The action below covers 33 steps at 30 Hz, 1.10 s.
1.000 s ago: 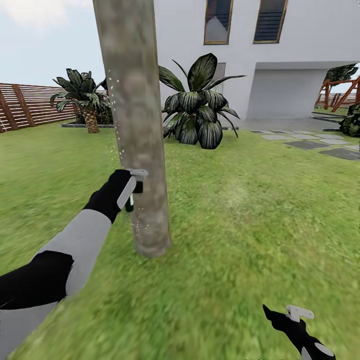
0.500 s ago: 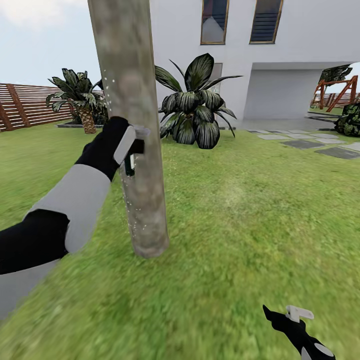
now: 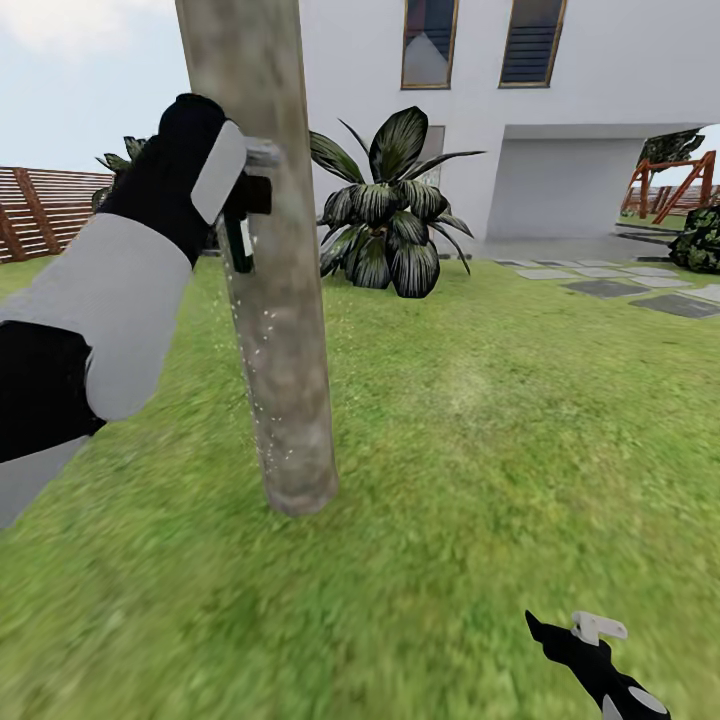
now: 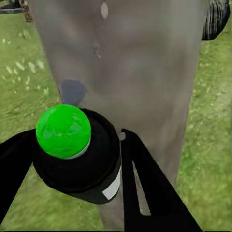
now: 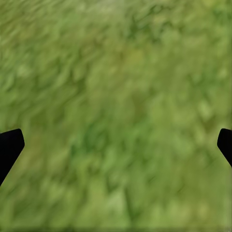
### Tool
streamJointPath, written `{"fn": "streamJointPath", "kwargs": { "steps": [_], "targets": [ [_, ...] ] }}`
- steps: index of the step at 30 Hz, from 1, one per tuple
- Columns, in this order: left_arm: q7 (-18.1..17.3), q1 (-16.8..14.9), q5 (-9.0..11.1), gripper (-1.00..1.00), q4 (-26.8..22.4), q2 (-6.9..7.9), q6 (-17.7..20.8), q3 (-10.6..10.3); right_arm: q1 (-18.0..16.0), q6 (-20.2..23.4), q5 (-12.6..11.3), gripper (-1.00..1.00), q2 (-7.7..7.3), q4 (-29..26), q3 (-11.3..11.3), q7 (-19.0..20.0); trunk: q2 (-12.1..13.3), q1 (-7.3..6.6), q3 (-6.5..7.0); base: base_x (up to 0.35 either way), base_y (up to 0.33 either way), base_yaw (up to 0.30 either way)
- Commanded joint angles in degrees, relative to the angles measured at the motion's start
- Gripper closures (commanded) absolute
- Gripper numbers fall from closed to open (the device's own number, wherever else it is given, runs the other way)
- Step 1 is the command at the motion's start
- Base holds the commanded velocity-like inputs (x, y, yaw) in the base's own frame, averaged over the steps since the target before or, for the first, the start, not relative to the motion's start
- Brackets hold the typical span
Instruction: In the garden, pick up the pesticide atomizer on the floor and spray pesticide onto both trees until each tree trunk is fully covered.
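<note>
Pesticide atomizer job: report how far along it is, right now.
Done: the pesticide atomizer is off the floor, clamped in the left gripper. In hand: it is held high against the tree trunk, where pale droplets speckle the bark on the sprayed side. Left: the trunk is not visibly covered all round, and a second tree, a palm, is partly hidden behind the left arm. The right gripper hangs open over grass.

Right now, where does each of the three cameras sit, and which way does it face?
Head view: high on the robot, facing forward and down over the lawn toward the house; both arms show, the left gripper raised at the tree trunk.
Left wrist view: along the jaws, facing the trunk, the sprayer held between them.
Right wrist view: facing down at the grass, jaw tips wide apart.
Shared: head and left wrist views both show the trunk.
</note>
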Motion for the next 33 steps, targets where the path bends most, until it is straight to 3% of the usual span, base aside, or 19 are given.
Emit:
{"fn": "streamJointPath", "kwargs": {
  "steps": [1, 4, 8, 11, 12, 16, 24, 33],
  "targets": [
    [0.0, -0.2, -0.5, 1.0, 0.7, 0.01, 0.0, -0.1, 0.0, 0.0, 0.0, -1.0, 0.0, 0.0, 0.0, 0.0, 0.0, 0.0, 0.0, 0.0, 0.0, 0.0],
    [-0.1, -0.3, -0.6, 1.0, 7.3, 0.43, -0.1, -0.1, 0.0, 0.0, 0.0, -1.0, 0.0, 0.0, 0.0, 0.0, 0.0, 0.0, 0.0, 0.0, 0.0, 0.0],
    [-0.2, -0.2, -0.6, 1.0, 10.0, 2.8, -0.2, -0.2, 0.0, 0.0, 0.0, -1.0, 0.0, 0.0, 0.0, 0.0, 0.0, 0.0, 0.0, 0.0, 0.0, 0.0],
    [-0.3, 0.2, -0.5, 1.0, 10.9, 2.92, -0.3, -0.3, 0.0, 0.0, 0.0, -1.0, -0.01, 0.0, 0.0, 0.0, 0.0, 0.0, 0.0, 0.0, 0.0, 0.0],
    [-0.4, 0.3, -0.5, 1.0, 14.5, 2.93, -0.6, -0.3, 0.0, 0.0, 0.0, -1.0, 0.0, 0.0, 0.0, 0.0, 0.0, 0.0, 0.0, 0.0, 0.0, 0.0],
    [-0.5, 1.1, -0.5, 1.0, 22.8, 2.74, -6.2, -0.3, 0.0, 0.0, 0.1, -1.0, 0.0, 0.0, 0.1, 0.0, 0.0, 0.0, 0.0, 0.0, 0.0, 0.0],
    [-0.6, 11.3, -0.3, 1.0, 24.7, 2.5, -12.2, -0.3, 0.0, 0.0, 0.1, -1.0, 0.0, 0.1, 0.1, 0.0, 0.0, 0.0, 0.0, 0.0, 0.0, 0.0],
    [-0.8, 25.5, -0.3, 1.0, 24.8, 2.51, -23.0, -0.3, 0.0, -0.1, 0.1, -1.0, 0.0, 0.1, 0.1, 0.0, 0.0, 0.0, 0.0, 0.0, 0.0, 0.0]
  ]
}}
